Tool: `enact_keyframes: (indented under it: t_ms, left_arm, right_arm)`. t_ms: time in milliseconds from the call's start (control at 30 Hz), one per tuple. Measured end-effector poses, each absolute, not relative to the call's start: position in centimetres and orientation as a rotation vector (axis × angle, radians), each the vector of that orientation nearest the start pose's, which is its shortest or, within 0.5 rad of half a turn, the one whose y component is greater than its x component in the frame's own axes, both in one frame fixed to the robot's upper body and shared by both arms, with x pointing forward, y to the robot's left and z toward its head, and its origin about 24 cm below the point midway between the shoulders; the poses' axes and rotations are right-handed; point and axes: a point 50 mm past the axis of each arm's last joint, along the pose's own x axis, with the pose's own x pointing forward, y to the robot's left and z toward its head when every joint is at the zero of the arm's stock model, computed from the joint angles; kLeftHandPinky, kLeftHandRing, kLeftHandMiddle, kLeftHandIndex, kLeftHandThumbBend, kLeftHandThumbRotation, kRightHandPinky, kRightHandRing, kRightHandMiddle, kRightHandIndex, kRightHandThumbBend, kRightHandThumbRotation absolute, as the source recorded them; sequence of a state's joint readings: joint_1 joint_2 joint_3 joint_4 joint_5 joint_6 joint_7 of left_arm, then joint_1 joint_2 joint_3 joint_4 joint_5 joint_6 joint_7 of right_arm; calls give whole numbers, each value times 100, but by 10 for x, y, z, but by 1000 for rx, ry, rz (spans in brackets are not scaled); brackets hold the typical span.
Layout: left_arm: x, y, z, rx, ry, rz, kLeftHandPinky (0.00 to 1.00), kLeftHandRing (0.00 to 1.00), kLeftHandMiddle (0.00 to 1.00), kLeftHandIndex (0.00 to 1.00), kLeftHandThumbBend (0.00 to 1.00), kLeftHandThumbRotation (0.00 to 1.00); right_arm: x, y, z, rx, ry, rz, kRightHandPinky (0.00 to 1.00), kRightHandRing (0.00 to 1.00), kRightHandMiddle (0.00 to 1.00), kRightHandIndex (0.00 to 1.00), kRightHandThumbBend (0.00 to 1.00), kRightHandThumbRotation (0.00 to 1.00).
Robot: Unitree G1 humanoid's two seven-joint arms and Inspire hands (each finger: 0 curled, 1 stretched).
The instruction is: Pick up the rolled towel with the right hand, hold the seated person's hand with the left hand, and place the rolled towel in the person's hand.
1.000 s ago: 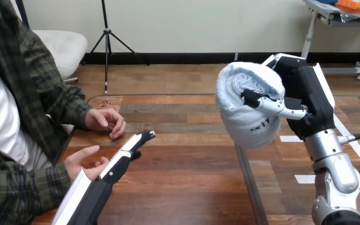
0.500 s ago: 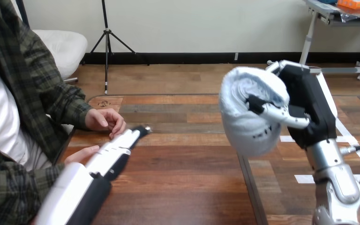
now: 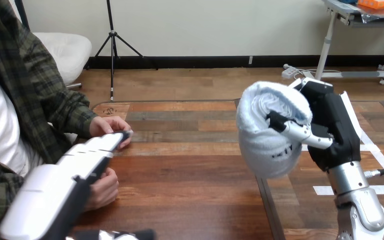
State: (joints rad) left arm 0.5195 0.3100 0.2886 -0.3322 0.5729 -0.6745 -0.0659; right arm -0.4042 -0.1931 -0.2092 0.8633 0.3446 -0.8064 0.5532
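Observation:
The rolled white towel (image 3: 270,131) hangs in the air above the table's right edge, with my right hand (image 3: 332,125) shut on it, thumb across its front. My left hand (image 3: 77,162) reaches in from the lower left with its white back up and fingers straight. Its fingertips (image 3: 121,135) are in the air in front of the person's farther hand (image 3: 105,125), which rests on the table at the left. The person's nearer hand (image 3: 102,189) lies curled on the table, partly hidden under my left hand. I cannot tell whether they touch.
The wooden table (image 3: 190,170) has bare room between my two hands. Its right edge (image 3: 267,200) runs as a dark strip under the towel. The person sits close against the table's left side.
My left hand has swung left, its fingertips now in front of the person's farther hand. The person's nearer hand has curled from open. My right hand has dropped slightly with the towel.

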Motion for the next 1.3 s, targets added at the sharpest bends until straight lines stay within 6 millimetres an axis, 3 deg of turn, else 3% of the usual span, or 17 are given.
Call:
enact_keyframes:
  t_ms: [567, 967, 1300]
  left_arm:
    - [148, 255, 94, 1174, -227, -97, 80, 86, 86, 87, 100, 33]
    - [162, 265, 100, 1219, -187, -76, 68, 78, 82, 83, 100, 23]
    - [172, 272, 101, 1238, -169, -69, 67, 77, 81, 82, 100, 17]
  right_arm:
    - [298, -211, 57, 23, -450, 229, 13, 18, 25, 29, 74, 0]
    - [297, -208, 64, 10, -484, 242, 14, 19, 25, 30, 75, 0]
    - [294, -207, 63, -9, -481, 246, 14, 19, 25, 30, 76, 0]
